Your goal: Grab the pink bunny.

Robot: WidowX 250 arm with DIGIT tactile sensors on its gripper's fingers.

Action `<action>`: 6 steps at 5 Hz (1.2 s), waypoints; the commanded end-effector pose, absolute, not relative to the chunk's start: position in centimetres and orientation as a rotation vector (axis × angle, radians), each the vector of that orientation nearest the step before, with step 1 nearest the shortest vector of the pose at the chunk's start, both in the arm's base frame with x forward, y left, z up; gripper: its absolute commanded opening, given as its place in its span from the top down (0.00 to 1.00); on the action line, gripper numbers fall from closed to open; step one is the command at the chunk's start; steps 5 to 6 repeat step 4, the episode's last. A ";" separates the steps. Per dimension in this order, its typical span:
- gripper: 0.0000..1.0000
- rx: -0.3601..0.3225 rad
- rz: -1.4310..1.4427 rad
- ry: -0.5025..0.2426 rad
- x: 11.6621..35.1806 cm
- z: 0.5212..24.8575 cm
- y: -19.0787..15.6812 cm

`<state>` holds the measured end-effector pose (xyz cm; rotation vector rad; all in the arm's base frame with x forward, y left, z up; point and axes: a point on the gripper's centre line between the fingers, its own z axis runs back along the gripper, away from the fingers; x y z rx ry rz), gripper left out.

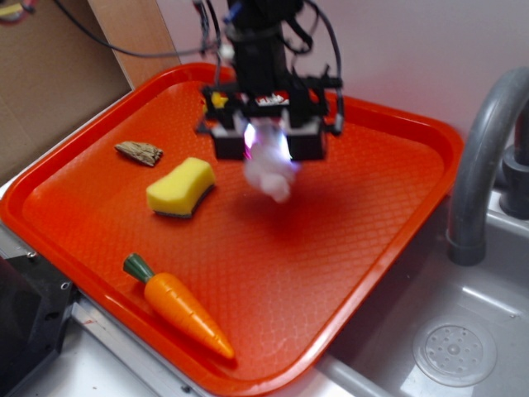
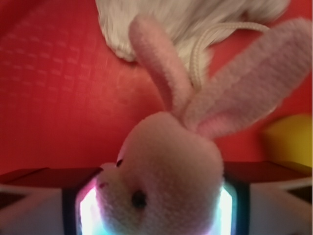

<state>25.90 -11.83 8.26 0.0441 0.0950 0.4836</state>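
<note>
The pink bunny [image 1: 269, 174] is a pale, blurred plush hanging under my gripper [image 1: 267, 147] over the middle back of the orange tray [image 1: 372, 248]. In the wrist view the pink bunny [image 2: 166, 166] fills the space between the two lit pads. Its whitish face with one dark eye points left and its two long ears reach up and to the right. My gripper [image 2: 156, 208] is shut on the bunny's head. The bunny's lower body is hidden.
On the tray lie a yellow sponge [image 1: 180, 187], a toy carrot [image 1: 180, 308] near the front edge and a brown bark-like piece [image 1: 139, 152] at the left. A whitish furry thing with a cord [image 2: 195, 19] lies past the ears. A sink [image 1: 463, 347] and faucet [image 1: 483, 157] are at the right.
</note>
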 end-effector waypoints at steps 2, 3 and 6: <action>1.00 0.080 -0.031 -0.135 22.7 21.2 -8.8; 1.00 0.060 -0.010 -0.190 22.3 22.9 -8.6; 1.00 0.000 0.046 -0.240 22.1 23.1 -7.7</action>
